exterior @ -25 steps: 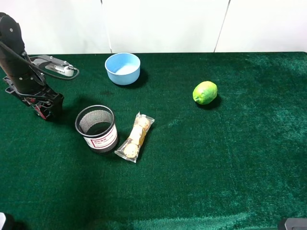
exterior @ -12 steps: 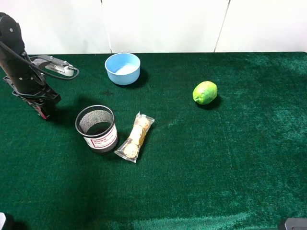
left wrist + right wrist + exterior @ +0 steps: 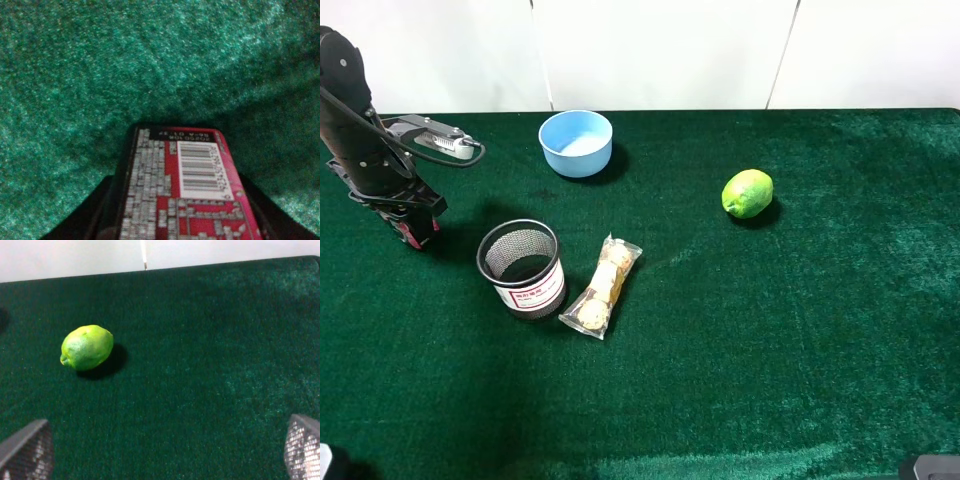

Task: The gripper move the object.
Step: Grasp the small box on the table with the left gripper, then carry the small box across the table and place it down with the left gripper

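My left gripper (image 3: 410,222) is at the left edge of the green cloth, left of the mesh cup, and is shut on the object (image 3: 413,233), a small black box with red and white markings. The left wrist view shows the box (image 3: 185,190) close up between the dark fingers, its barcode face towards the camera, low over the cloth. I cannot tell whether it touches the cloth. My right gripper (image 3: 160,455) is open and empty, its two mesh-patterned fingertips (image 3: 25,452) wide apart, near the front right corner (image 3: 932,467).
A black mesh cup with a white label (image 3: 522,268) stands right of the left gripper. A clear biscuit packet (image 3: 601,286) lies beside it. A blue bowl (image 3: 576,142) is at the back, a lime (image 3: 747,193) (image 3: 86,347) to the right, and a grey block with a cable (image 3: 432,136) at the back left.
The left gripper has closed on the box since one second ago. It has barely moved in the last half second. Nothing else moved.
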Action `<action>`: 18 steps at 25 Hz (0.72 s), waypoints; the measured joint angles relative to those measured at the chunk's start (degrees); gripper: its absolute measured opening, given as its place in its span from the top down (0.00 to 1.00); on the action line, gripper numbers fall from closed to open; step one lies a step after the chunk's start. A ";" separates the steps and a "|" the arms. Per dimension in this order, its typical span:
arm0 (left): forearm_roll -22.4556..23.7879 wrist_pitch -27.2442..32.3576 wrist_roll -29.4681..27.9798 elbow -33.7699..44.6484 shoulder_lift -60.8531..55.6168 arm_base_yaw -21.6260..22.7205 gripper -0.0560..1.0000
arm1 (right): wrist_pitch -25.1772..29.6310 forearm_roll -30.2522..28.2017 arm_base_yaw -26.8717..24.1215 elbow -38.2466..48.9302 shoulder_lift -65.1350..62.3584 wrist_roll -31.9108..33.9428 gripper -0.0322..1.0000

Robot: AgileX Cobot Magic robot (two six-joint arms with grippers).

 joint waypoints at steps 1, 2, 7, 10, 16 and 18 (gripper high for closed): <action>0.00 0.00 0.00 0.00 0.00 0.00 0.50 | 0.00 0.00 0.00 0.00 0.00 0.00 0.30; 0.00 0.00 0.00 0.00 0.00 0.00 0.50 | 0.00 0.00 0.00 0.00 0.00 0.00 0.30; 0.05 1.68 0.00 -0.89 -0.49 0.00 0.50 | 0.00 0.00 0.00 0.00 0.00 0.00 0.30; 0.10 4.20 0.00 -2.22 -2.09 0.00 0.50 | 0.00 0.00 0.00 0.00 0.00 0.00 0.30; 0.20 10.73 0.00 -6.05 -4.03 0.00 0.50 | 0.00 0.00 0.00 0.00 0.00 0.00 0.30; 0.06 13.03 0.00 -7.38 -4.09 0.00 0.50 | 0.00 0.00 0.00 0.00 0.00 0.00 0.30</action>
